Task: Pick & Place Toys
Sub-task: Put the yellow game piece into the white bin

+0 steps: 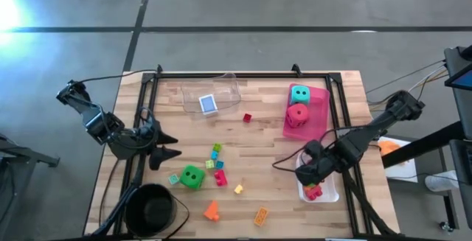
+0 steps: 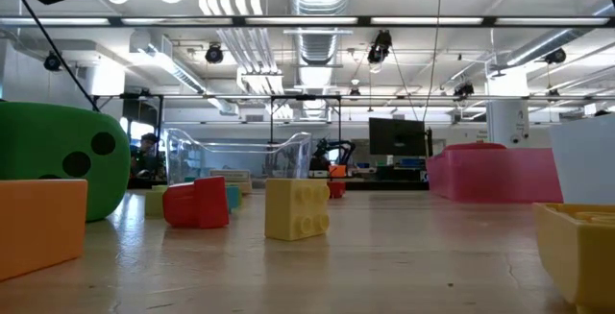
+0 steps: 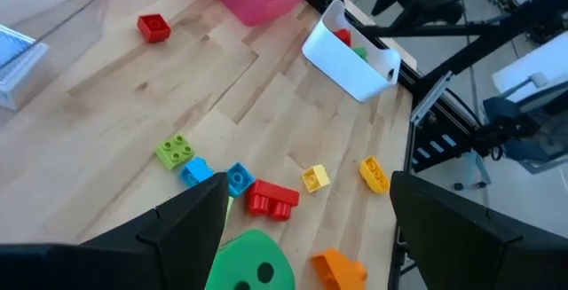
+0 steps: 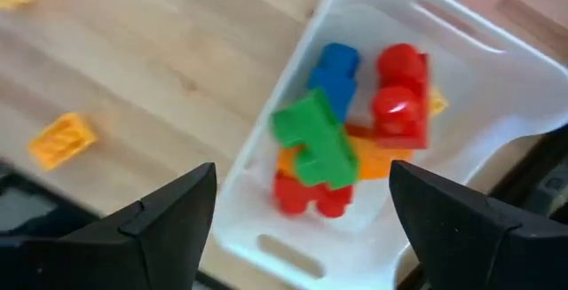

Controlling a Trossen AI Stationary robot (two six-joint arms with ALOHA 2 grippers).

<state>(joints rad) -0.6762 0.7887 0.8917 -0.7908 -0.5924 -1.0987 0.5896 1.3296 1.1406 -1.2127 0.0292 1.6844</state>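
My left gripper [image 1: 174,147] [image 3: 306,192] is open and empty at the table's left side, just left of the loose toys. A green dotted die [image 1: 192,176] [image 3: 253,263] lies near it, with small bricks around it: red [image 3: 272,198], blue [image 3: 238,177], green [image 3: 175,151], yellow [image 3: 315,178] and orange [image 1: 212,210]. My right gripper [image 1: 308,176] [image 4: 302,179] is open and empty above the white tray [image 1: 328,195]. In that tray green [image 4: 312,139], blue [image 4: 334,68], red [image 4: 401,90] and orange bricks lie heaped. The teal die [image 1: 299,93] and the red die [image 1: 297,113] sit in the pink tray [image 1: 321,116]. The blue card box [image 1: 209,105] lies in the clear tray [image 1: 228,88].
A black bowl [image 1: 151,208] stands at the near left corner. A lone red brick [image 1: 247,117] lies mid-table and an orange brick [image 1: 261,216] lies near the front edge. A black frame runs along the table's left, far and right edges. Bare wood shows between the toys and the white tray.
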